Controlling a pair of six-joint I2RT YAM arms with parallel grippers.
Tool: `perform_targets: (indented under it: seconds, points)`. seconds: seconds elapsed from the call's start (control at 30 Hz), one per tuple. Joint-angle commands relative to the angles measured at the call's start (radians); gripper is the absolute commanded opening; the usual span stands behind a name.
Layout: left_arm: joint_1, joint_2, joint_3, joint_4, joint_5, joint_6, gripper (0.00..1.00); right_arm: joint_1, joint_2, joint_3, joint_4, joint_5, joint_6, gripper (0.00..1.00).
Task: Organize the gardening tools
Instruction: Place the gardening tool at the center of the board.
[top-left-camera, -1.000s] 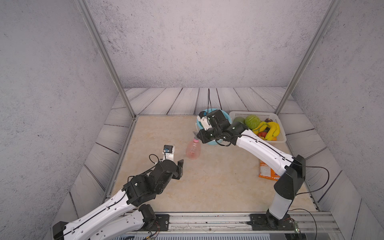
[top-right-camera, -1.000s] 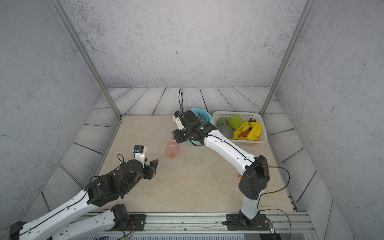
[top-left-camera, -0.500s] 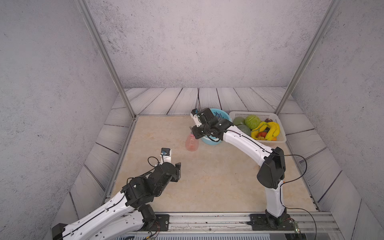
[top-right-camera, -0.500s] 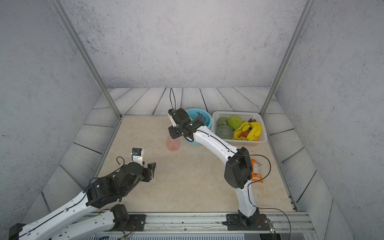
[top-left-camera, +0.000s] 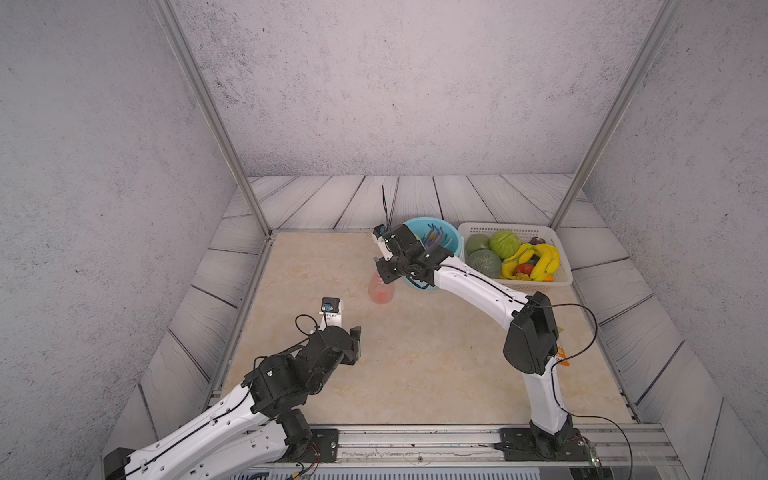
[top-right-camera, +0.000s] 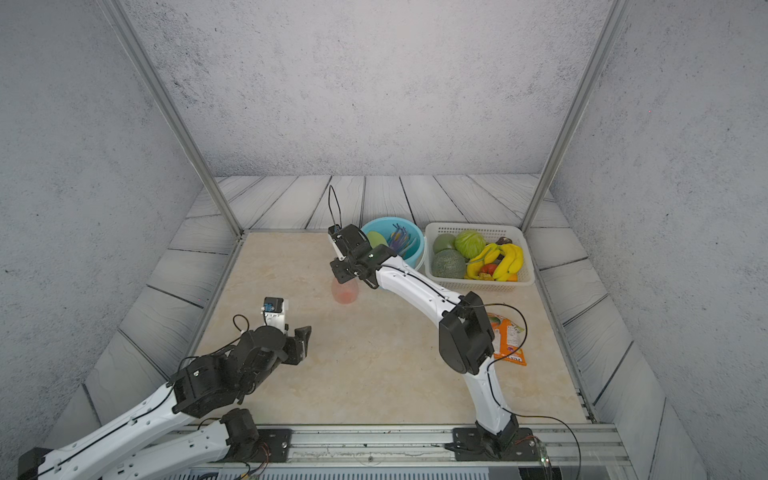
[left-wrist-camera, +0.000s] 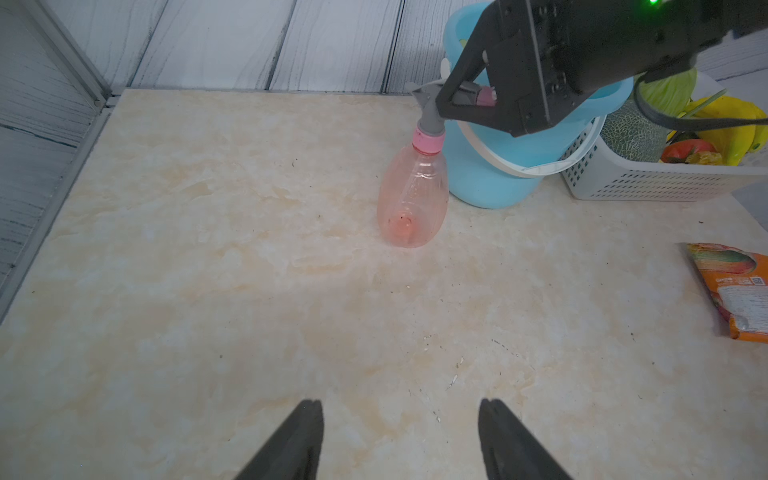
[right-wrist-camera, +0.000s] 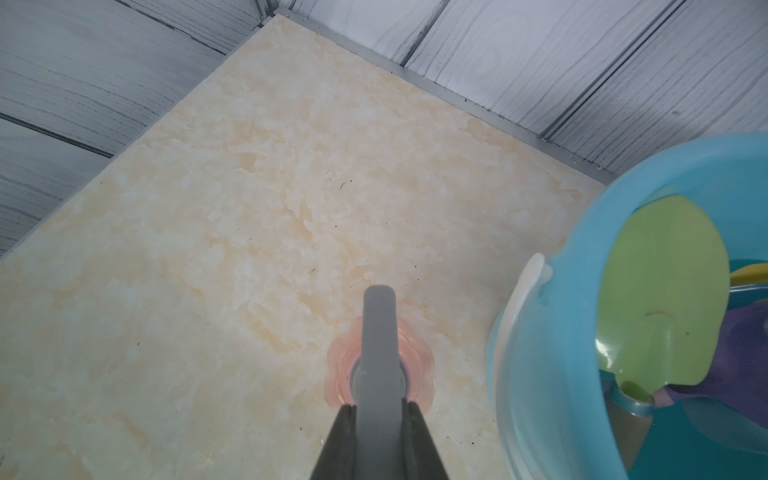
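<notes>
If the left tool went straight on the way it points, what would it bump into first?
Probably the pink spray bottle, dead ahead with bare tabletop between. The left tool looks tilted downward, though, so it might touch the tabletop first; depth is unclear.

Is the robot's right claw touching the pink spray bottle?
Touching. In the right wrist view the right gripper pinches the grey spray head of the pink spray bottle from both sides, with no gap showing.

arms white shells | joints black | cables black | left pincer black fingers
</notes>
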Motion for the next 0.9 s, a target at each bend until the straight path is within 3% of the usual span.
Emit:
perform_targets:
  seconds: [0.0,0.3,0.43,0.53,0.87]
  points:
    - [0.007,-0.011,-0.016,-0.004,-0.017,-0.002,0.65,0.008,0.024,-0.027,0.054,0.031,-0.01,0.08]
    - [0.008,-0.018,-0.023,-0.003,-0.011,-0.007,0.65,0.016,0.032,-0.063,0.07,0.044,-0.018,0.16]
    - [0.01,-0.017,-0.023,0.001,-0.009,-0.007,0.65,0.021,0.024,-0.062,0.066,0.052,-0.016,0.4]
    - [0.01,-0.014,-0.024,0.003,-0.005,-0.007,0.66,0.022,0.017,-0.058,0.053,0.059,-0.016,0.5]
    - [0.025,0.018,0.008,-0.003,0.017,-0.013,0.71,0.024,-0.102,-0.096,0.029,0.092,-0.013,0.6]
